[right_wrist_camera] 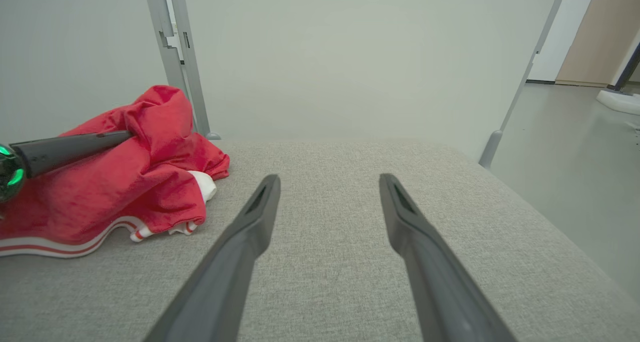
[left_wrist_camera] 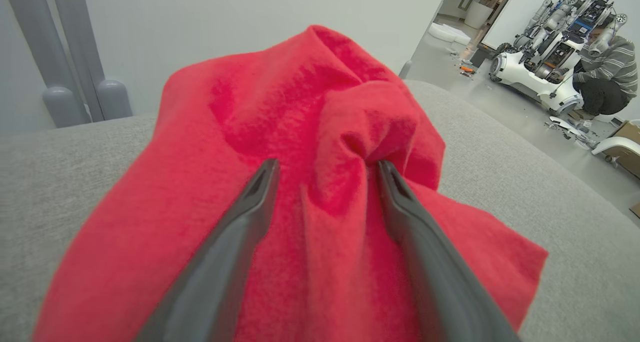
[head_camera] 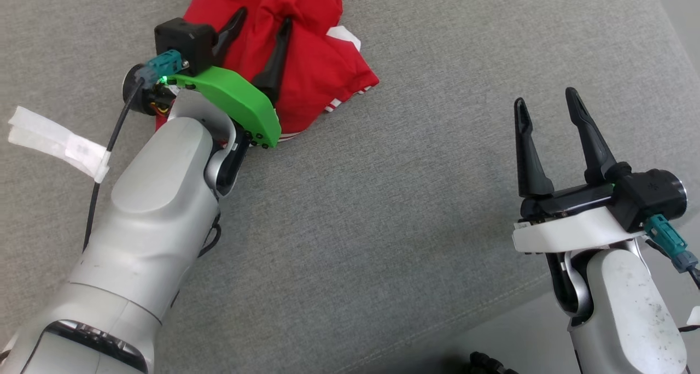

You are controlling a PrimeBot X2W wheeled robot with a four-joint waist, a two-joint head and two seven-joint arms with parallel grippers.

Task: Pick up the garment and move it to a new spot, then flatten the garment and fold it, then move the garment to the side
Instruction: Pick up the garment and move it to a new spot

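The grey fabric cushion (head_camera: 415, 199) spans the head view, its front edge falling away at 5 o'clock. The pale left forearm (head_camera: 153, 210) reaches up from 7 o'clock and, with its green wrist cover (head_camera: 240, 100), hides the near-left part of the red garment (head_camera: 317, 62). The garment lies crumpled on the cushion at about 11 to 12 o'clock, and its far edge is cut off by the top of the frame. The left gripper (head_camera: 263, 16) is over that heap with its jaws spread. In the left wrist view its two fingers (left_wrist_camera: 240, 232) straddle a raised ridge of the cloth, and the right tip is sunk in a crease. It is released, not pinching, though how deep the tips press is hard to judge. The right gripper (head_camera: 545, 97) sits at 4 o'clock, well apart from the garment, with jaws parted above bare cushion and nothing between them (the same in the right wrist view (right_wrist_camera: 328, 178)). A red-and-white striped hem (head_camera: 350, 98) shows along the garment's near edge. A strip of white tape (head_camera: 54, 141) lies at 9 o'clock. A small white patch (head_camera: 344, 35) peeks from the folds; I cannot tell whether it is a label or lining. In the left wrist view, at 2 o'clock, a crouching person (left_wrist_camera: 607, 77) is partly cut off by the frame edge.
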